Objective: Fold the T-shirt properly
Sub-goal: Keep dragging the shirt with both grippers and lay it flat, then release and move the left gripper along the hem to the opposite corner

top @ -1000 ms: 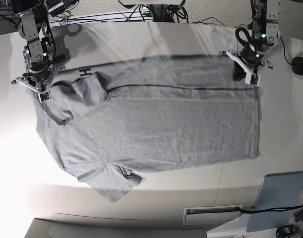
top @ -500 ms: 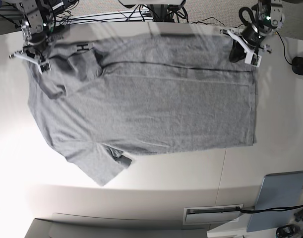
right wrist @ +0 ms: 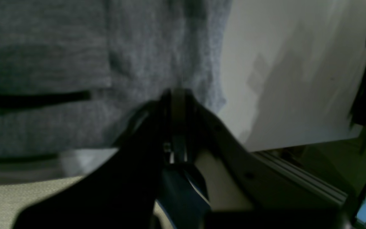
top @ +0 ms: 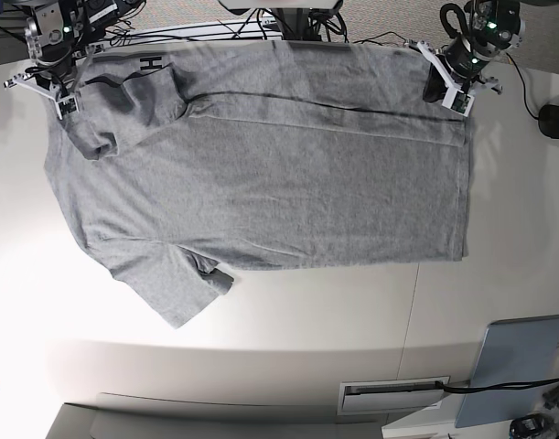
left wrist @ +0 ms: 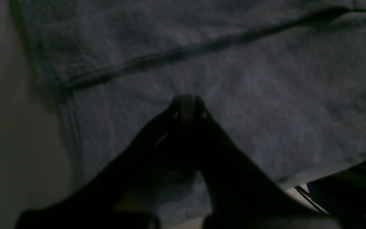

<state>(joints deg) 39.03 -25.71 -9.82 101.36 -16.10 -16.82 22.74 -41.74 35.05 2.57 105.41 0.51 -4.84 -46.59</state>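
Observation:
The heather-grey T-shirt (top: 261, 183) lies spread on the white table (top: 288, 338), collar end to the left and hem to the right. Its far edge is folded over, showing a black letter (top: 151, 62). One sleeve (top: 183, 293) sticks out at the near left. My left gripper (top: 448, 91) is shut on the far hem corner; in the left wrist view its closed tips (left wrist: 186, 105) sit on the grey cloth (left wrist: 265, 95). My right gripper (top: 59, 91) is shut on the far shoulder edge, and its tips (right wrist: 176, 95) pinch the fabric (right wrist: 75, 47).
A flat blue-grey panel (top: 521, 366) lies at the near right corner, beside a white slotted piece (top: 393, 395). A black object (top: 555, 119) sits at the right edge. Cables (top: 261, 27) run behind the far table edge.
Both grippers have moved toward the far edge of the table, dragging the T-shirt with them. The whole shirt has slid away from the near edge.

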